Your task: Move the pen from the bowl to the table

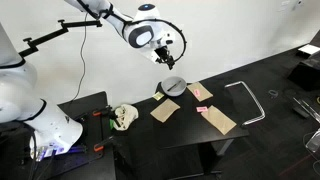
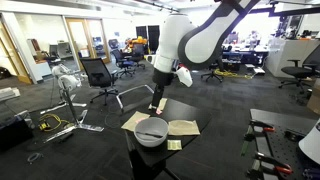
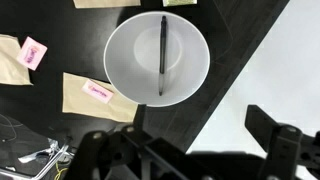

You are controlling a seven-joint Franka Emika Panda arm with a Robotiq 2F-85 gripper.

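The large flat black tabletop (image 3: 225, 40) fills most of the wrist view; pale wall shows at lower right.

1. Nearest the camera, the Robotiq gripper (image 3: 190, 150) occupies the bottom edge. Its dark fingers (image 3: 272, 135) stand wide apart and hold nothing.
2. Beyond it, at upper centre, sits the small round shallow grey-silver bowl (image 3: 125, 55). It contains one item only: the slim black pen (image 3: 163, 55), lying straight along the vertical of the frame across the bowl floor.
3. Left of the bowl lie two tan paper pieces (image 3: 75, 98), each with a pink note (image 3: 33, 52), both on the tabletop.
4. In an exterior view the gripper (image 1: 166, 52) hangs above the bowl (image 1: 173, 86), well clear of it.

Step in hand, as judged: approach, before the grasp. The next move calls for centring over the pen, descending with the jaws astride its shaft, and avoiding the bowl wall.
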